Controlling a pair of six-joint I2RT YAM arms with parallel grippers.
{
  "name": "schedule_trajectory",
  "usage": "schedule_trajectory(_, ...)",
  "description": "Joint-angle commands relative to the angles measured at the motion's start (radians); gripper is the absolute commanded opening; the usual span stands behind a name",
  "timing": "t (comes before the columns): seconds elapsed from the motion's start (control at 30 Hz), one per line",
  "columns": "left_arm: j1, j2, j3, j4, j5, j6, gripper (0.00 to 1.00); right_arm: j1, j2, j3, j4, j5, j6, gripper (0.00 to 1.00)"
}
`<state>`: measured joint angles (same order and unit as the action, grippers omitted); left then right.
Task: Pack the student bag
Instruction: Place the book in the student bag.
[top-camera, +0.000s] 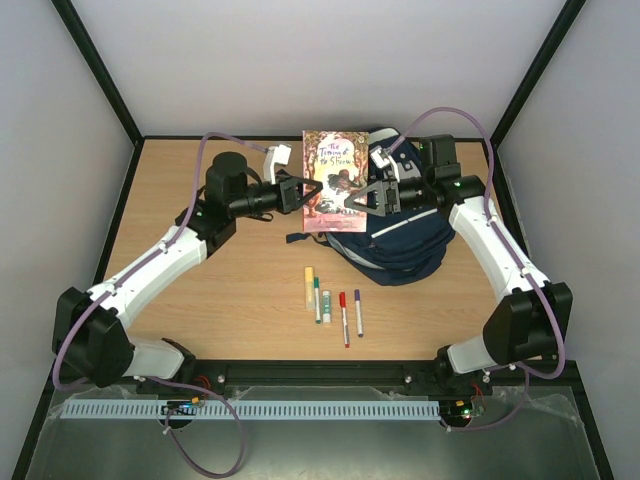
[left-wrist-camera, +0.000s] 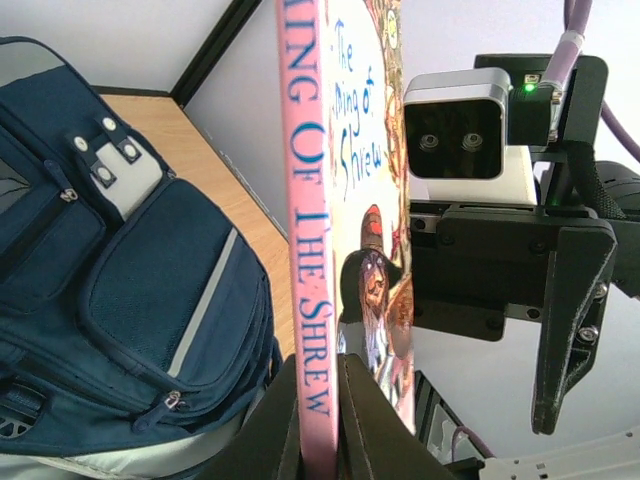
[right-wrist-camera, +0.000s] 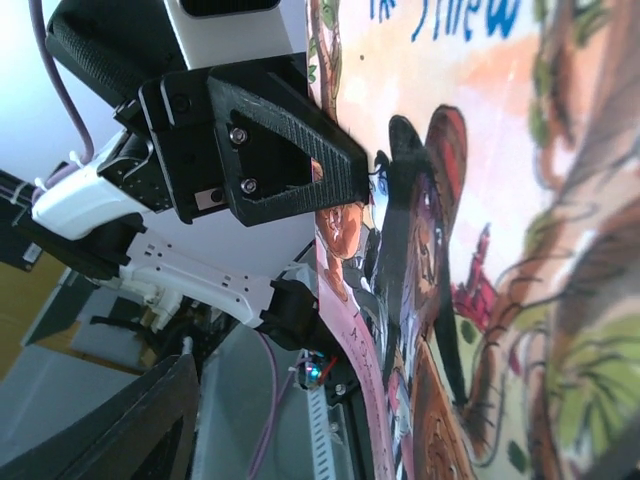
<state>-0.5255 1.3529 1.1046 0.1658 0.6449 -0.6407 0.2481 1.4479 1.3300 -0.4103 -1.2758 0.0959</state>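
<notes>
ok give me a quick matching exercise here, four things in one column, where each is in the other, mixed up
1 pink-spined illustrated paperback book
2 navy blue fabric backpack
3 yellow highlighter
4 purple-capped white pen

a left end of the pen row
b lifted, spine pinched in the left claw
c right end of the pen row
d lying on the wooden table, partly under the right arm

Pairs: 1-b, 2-d, 3-a, 4-c

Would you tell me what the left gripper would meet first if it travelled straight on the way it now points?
The left gripper is clamped on the pink-spined paperback book, so that comes first; beyond it the right gripper faces it, depth unclear.
</notes>
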Motion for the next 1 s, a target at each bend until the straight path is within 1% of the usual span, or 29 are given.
schedule_trajectory(0.0, -0.002, 0.007, -0.011, 0.029, -0.017, 0.022, 0.02, 0.001, -0.001, 0.015, 0.037, -0.036, 0.064, 0.62)
schedule_trajectory(0.07, -0.002, 0.008, -0.023, 0.035, -0.017, 0.021, 0.02, 0.000, -0.001, 0.033, 0.038, -0.024, 0.075, 0.55)
schedule_trajectory(0.2, -0.009, 0.005, -0.047, 0.067, -0.016, 0.012, 0.02, 0.001, -0.007, 0.043, 0.052, 0.026, 0.117, 0.39)
schedule_trajectory(0.4, -0.034, 0.004, -0.054, 0.070, -0.029, 0.022, 0.02, 0.001, 0.006, 0.041, 0.065, 0.150, 0.140, 0.03)
schedule_trajectory(0.43, -0.039, 0.003, -0.054, 0.068, -0.037, 0.020, 0.02, 0.000, 0.012, 0.045, 0.054, 0.167, 0.129, 0.01)
schedule_trajectory(0.47, -0.042, 0.006, -0.050, 0.064, -0.049, 0.020, 0.09, -0.001, 0.020, 0.053, 0.031, 0.188, 0.109, 0.01)
schedule_trajectory(0.53, -0.051, 0.011, -0.043, 0.039, -0.109, 0.010, 0.35, -0.016, 0.025, 0.069, -0.039, 0.245, 0.044, 0.01)
schedule_trajectory(0.57, -0.055, 0.014, -0.043, 0.028, -0.140, 0.002, 0.46, -0.035, 0.021, 0.068, -0.054, 0.276, 0.021, 0.01)
schedule_trajectory(0.6, -0.057, 0.015, -0.047, 0.022, -0.171, -0.011, 0.53, -0.064, 0.015, 0.059, -0.060, 0.297, 0.013, 0.01)
schedule_trajectory(0.63, -0.058, 0.020, -0.052, 0.014, -0.206, -0.027, 0.57, -0.102, 0.012, 0.047, -0.063, 0.299, 0.014, 0.01)
schedule_trajectory(0.7, -0.060, 0.033, -0.061, -0.004, -0.256, -0.051, 0.61, -0.177, 0.008, 0.036, -0.098, 0.301, -0.009, 0.01)
schedule_trajectory(0.83, -0.067, 0.088, -0.064, -0.075, -0.361, -0.098, 0.62, -0.330, -0.019, -0.006, -0.158, 0.355, -0.087, 0.01)
schedule_trajectory(0.9, -0.071, 0.138, -0.053, -0.112, -0.397, -0.129, 0.62, -0.409, -0.053, -0.039, -0.176, 0.378, -0.131, 0.01)
schedule_trajectory(0.97, -0.074, 0.215, -0.025, -0.169, -0.448, -0.151, 0.63, -0.456, -0.092, -0.089, -0.166, 0.427, -0.165, 0.01)
